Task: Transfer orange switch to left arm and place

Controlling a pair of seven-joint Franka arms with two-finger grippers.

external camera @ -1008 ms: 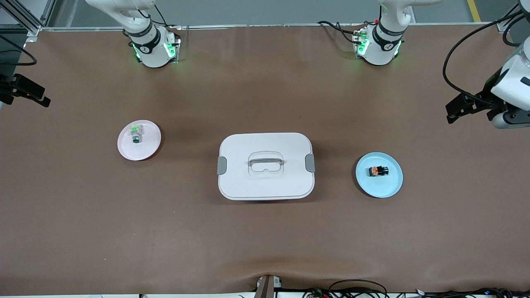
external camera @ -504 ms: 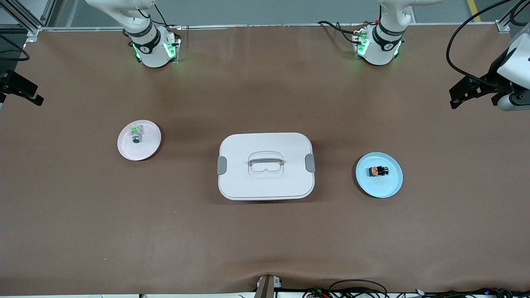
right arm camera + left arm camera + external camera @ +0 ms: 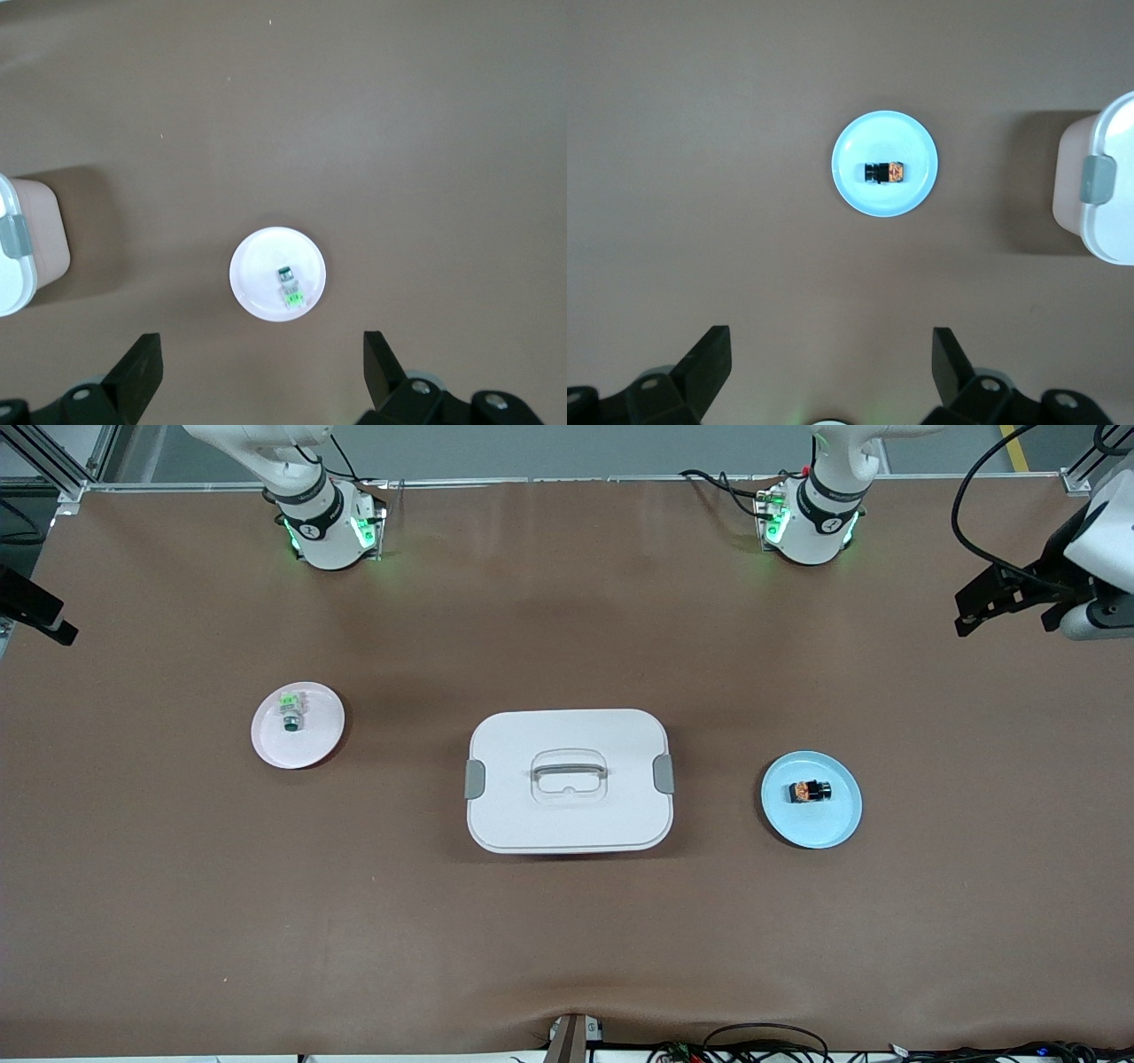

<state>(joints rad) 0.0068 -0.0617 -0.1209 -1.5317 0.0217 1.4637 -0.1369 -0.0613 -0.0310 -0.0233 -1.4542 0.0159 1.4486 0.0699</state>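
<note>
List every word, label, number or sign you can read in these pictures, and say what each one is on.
No readable text anywhere.
Small round marks on the two arm bases: too small to read.
Box, blue plate, pink plate, orange switch, green-and-white switch: no lettering visible.
</note>
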